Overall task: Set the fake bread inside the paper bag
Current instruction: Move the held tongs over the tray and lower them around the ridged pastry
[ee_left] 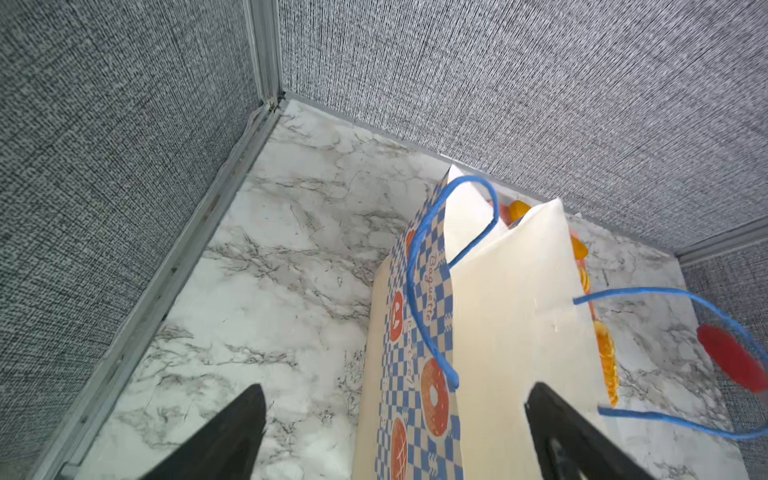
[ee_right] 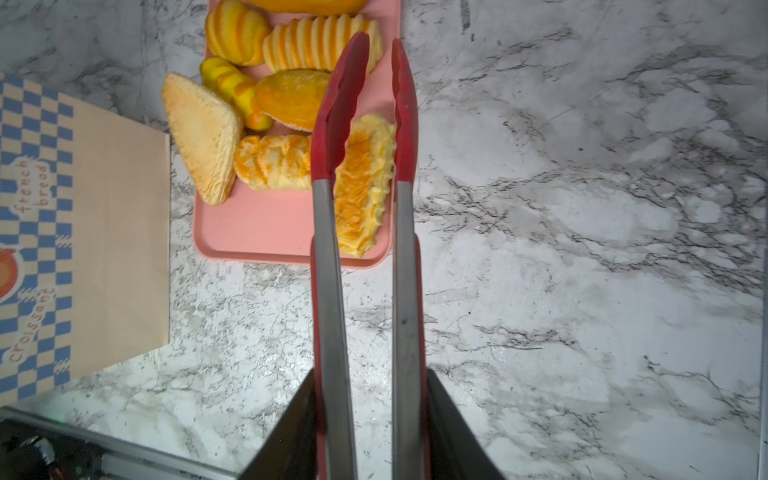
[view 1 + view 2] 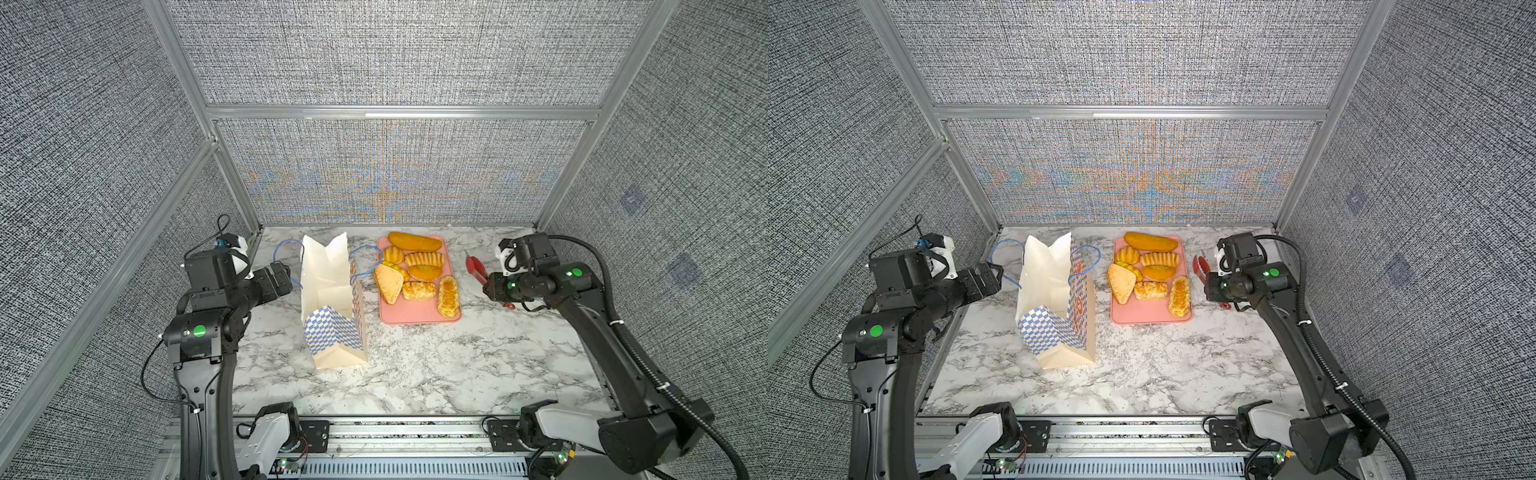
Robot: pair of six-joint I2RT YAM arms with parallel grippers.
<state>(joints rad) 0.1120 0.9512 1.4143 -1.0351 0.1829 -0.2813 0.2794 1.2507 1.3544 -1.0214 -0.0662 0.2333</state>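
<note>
A: Quick one. Where's the bread (image 3: 424, 272)?
B: All on the tray (image 3: 411, 315), by the tabletop's (image 3: 457, 365) back edge, right of centre. None in the bag (image 3: 332, 336) that I can see. It stands upright just left of the tray, mouth up.
A: Right end effector (image 2: 370, 386)?
B: Clamped on the tongs (image 2: 326, 249) at the handle end. Tips apart, nothing between them. In both top views they sit off the tray's right edge, not around any piece.
A: Left end effector (image 1: 395, 386)?
B: Wide open, empty, near the left edge, just beside the bag and its cord (image 1: 473, 179).
A: Step?
B: First pick, I'd say, not started. The nearest piece is the long braid (image 2: 361, 187) along the tray's right edge.
A: How to do it well?
B: Straddle the braid across its narrow width, mid-length, tips low, then squeeze just enough. It looks soft and may squash or slip. Lift high before crossing to the bag.
A: Obstacles?
B: The bag mouth is narrow and the side folds pinch inward at the back end. The other loop (image 1: 631, 292) hangs toward the tray and could snag the tongs. The sandwich (image 3: 388, 282) sits nearest the bag, under the path. The bag is light paper, so a bump may tip it. The left could brace it.
</note>
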